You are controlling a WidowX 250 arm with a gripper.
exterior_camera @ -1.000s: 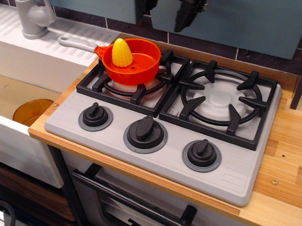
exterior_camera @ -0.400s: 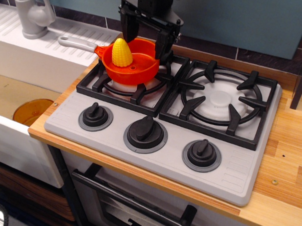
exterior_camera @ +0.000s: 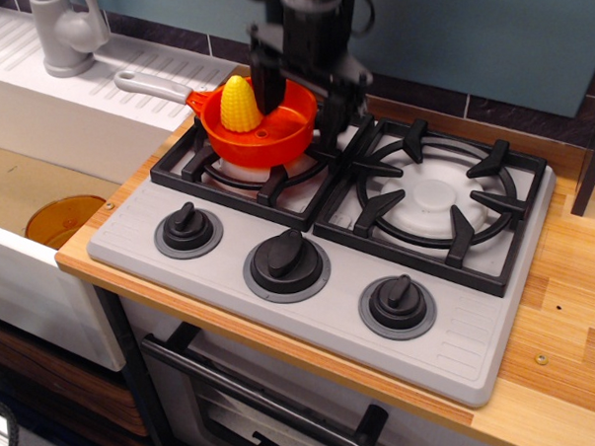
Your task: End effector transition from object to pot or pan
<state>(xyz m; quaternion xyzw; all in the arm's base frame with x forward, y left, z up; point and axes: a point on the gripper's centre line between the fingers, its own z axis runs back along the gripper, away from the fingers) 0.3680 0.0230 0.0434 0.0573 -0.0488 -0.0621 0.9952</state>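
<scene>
The bright-orange pan (exterior_camera: 264, 136) sits on the left burner of the toy stove (exterior_camera: 320, 291), its light-grey handle (exterior_camera: 153, 86) pointing back left. A yellow corn cob (exterior_camera: 238, 102) stands upright in it. My black gripper (exterior_camera: 298, 106) is open and low over the pan's right side. One finger hangs inside the pan just right of the corn. The other finger (exterior_camera: 332, 118) hangs outside the right rim. The fingers straddle the rim, and they hold nothing. Whether they touch the rim I cannot tell.
The right burner grate (exterior_camera: 435, 197) is bare. Three black knobs (exterior_camera: 284, 263) line the stove's front. A white sink (exterior_camera: 28, 166) at left holds an amber-brown disc (exterior_camera: 65, 218), with a grey faucet (exterior_camera: 67, 31) behind. The wooden counter (exterior_camera: 569, 340) runs to the right.
My gripper has come from high at the back right, moving left and down onto the pan's right rim. The pan and the corn have not moved.
</scene>
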